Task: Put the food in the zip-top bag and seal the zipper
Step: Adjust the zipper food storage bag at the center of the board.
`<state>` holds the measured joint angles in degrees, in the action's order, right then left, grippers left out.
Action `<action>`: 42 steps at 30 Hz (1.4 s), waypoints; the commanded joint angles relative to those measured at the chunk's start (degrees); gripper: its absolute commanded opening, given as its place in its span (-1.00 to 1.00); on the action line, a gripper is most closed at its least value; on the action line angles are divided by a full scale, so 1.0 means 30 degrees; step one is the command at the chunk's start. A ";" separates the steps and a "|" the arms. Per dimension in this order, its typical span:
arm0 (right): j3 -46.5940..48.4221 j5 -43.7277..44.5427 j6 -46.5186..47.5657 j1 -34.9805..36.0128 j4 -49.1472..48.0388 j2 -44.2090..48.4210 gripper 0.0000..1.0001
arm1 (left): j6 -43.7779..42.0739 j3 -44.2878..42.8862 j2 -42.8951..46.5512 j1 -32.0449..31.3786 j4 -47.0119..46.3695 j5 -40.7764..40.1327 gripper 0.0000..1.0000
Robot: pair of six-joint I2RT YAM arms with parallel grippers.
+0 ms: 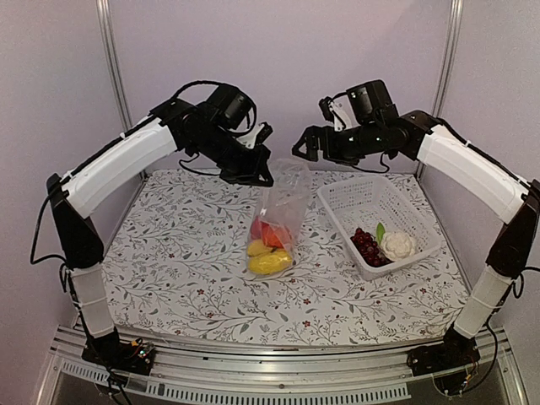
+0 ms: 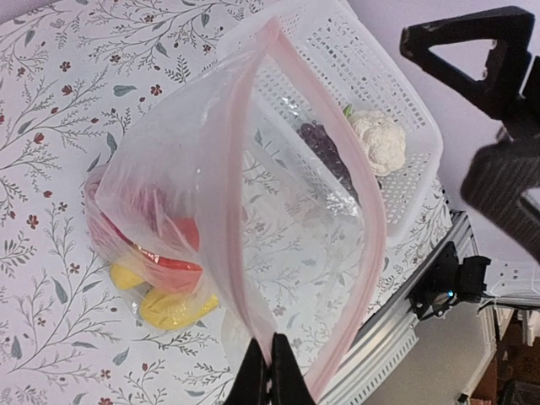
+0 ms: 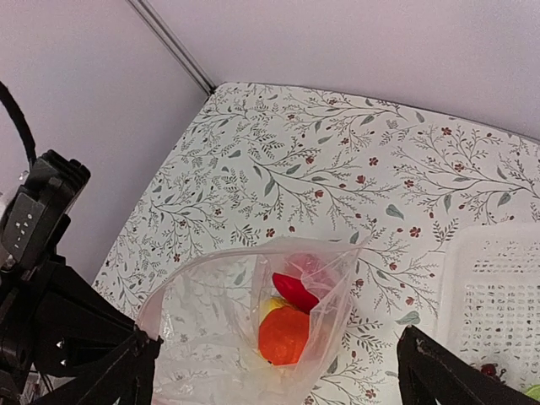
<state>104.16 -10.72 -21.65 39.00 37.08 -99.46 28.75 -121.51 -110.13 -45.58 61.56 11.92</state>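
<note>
A: so left gripper is pinched shut on the zip-top bag rim, bag held up mid-frame over the bench. right gripper is spread wide, empty.

B: yeah, and grapes and cauliflower sit in the basket, lower right. With a one-corner hold the mouth could sag shut and food would bounce off.

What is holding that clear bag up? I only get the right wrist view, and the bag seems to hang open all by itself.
Observer: The left gripper is shut on the zip-top bag, pinching its rim at the pink zipper.
Visitor: And which food is not in it yet?
Observer: A grape bunch and a cauliflower lie in the white basket beside the bag.
Visitor: Does the whole bag dangle in the air?
Observer: It does not look so. From above, its bottom, with the yellow pieces in it, appears to rest on the table.
</note>
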 commanded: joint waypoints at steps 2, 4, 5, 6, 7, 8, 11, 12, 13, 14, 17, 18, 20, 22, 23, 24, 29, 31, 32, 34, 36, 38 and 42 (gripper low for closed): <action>-0.0168 0.3137 0.0156 0.0029 0.2815 -0.0182 0.98 | 0.0007 0.0756 0.0825 -0.0249 -0.0197 -0.0095 -1.00; 0.0048 0.2658 0.0183 0.0020 0.3220 -0.1117 0.84 | 0.0065 0.0706 0.0795 -0.0291 -0.0245 -0.0024 -1.00; -0.0011 0.2437 0.0207 0.0034 0.3108 -0.1519 0.74 | 0.0151 0.0692 0.0777 -0.0298 -0.0246 -0.0005 -1.00; -0.0132 0.2293 0.0133 0.0028 0.2849 -0.1701 0.60 | 0.0257 0.0661 0.0763 -0.0321 -0.0247 0.0070 -1.00; -0.0199 0.2249 0.0058 0.0020 0.2622 -0.1774 0.47 | 0.0307 0.0599 0.0714 -0.0335 -0.0287 0.0179 -1.00; -0.0170 0.2170 0.0000 0.0019 0.2455 -0.1956 0.31 | 0.0350 0.0561 0.0657 -0.0370 -0.0281 0.0240 -1.00; 0.0450 0.1532 -0.0211 0.0007 0.2380 -0.2360 -0.28 | 0.0518 0.0256 0.0432 -0.0409 0.0031 -0.0112 -0.95; 0.0933 0.1275 -0.0249 0.0007 0.2556 -0.2633 -0.49 | 0.0585 0.0079 0.0237 -0.0394 0.0367 -0.0485 -0.94; 0.1502 0.1188 -0.0297 0.0021 0.2930 -0.2832 -0.66 | 0.0729 -0.0258 -0.0018 -0.0381 0.0866 -0.1008 -0.95; 0.2225 0.1210 -0.0358 0.0030 0.3361 -0.2935 -0.83 | 0.0889 -0.0703 -0.0409 -0.0365 0.1621 -0.1732 -1.00; 0.4468 0.1515 -0.0665 0.0036 0.4896 -0.2907 -1.00 | 0.0960 -0.3326 -0.2070 -0.0108 0.4951 -0.4815 -1.00; 0.5361 0.1610 -0.0760 0.0036 0.5233 -0.2800 -1.00 | 0.0849 -0.4800 -0.2844 0.0153 0.6475 -0.6189 -1.00; 0.6192 0.1917 -0.0976 0.0040 0.5605 -0.2302 -1.00 | 0.0550 -0.5250 -0.3135 0.0914 0.7744 -0.7652 -1.00; 0.6100 0.1885 -0.1246 0.0037 0.5438 -0.1843 -1.00 | 0.1103 -0.5294 -0.2431 0.1543 0.7545 -0.8238 -1.00; 0.6030 0.1638 -0.1382 0.0036 0.5374 -0.1800 -1.00 | 0.0984 -0.5661 -0.2329 0.1480 0.7334 -0.8364 -1.00; 0.5929 0.1317 -0.1487 0.0029 0.5424 -0.1886 -0.99 | 0.0888 -0.5809 -0.2104 0.1388 0.6802 -0.8335 -1.00; 0.5278 0.0149 -0.2025 0.0036 0.5363 -0.2912 -0.77 | 0.0297 -0.2183 0.0043 0.0922 0.1767 -0.6006 -1.00; 0.5066 -0.0037 -0.2339 0.0035 0.5061 -0.2790 -0.66 | 0.0558 -0.1908 0.0097 0.0927 0.1228 -0.5651 -1.00; 0.5022 -0.0034 -0.2379 0.0036 0.4898 -0.2537 -0.51 | 0.0590 -0.2191 -0.0091 0.0923 0.1406 -0.5605 -1.00; 0.4891 0.0000 -0.2214 0.0035 0.4592 -0.2049 -0.20 | 0.0686 -0.2715 -0.0396 0.0883 0.1780 -0.5628 -1.00; 0.4510 0.0066 -0.2015 -0.0097 0.4631 -0.1386 0.03 | 0.0746 -0.2554 -0.0460 0.0895 0.1671 -0.5512 -1.00; 0.3881 -0.0019 -0.1857 -0.0510 0.4968 -0.0701 0.14 | 0.0654 -0.2441 -0.0551 0.0895 0.1706 -0.5221 -1.00; -0.0009 0.0771 -0.1375 -0.1976 0.4870 0.1729 0.24 | 0.0575 -0.2197 -0.0649 0.0881 0.1764 -0.4844 -1.00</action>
<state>112.49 -10.24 -27.20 37.39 51.24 -102.00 30.70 -128.90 -111.24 -42.74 67.85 -4.43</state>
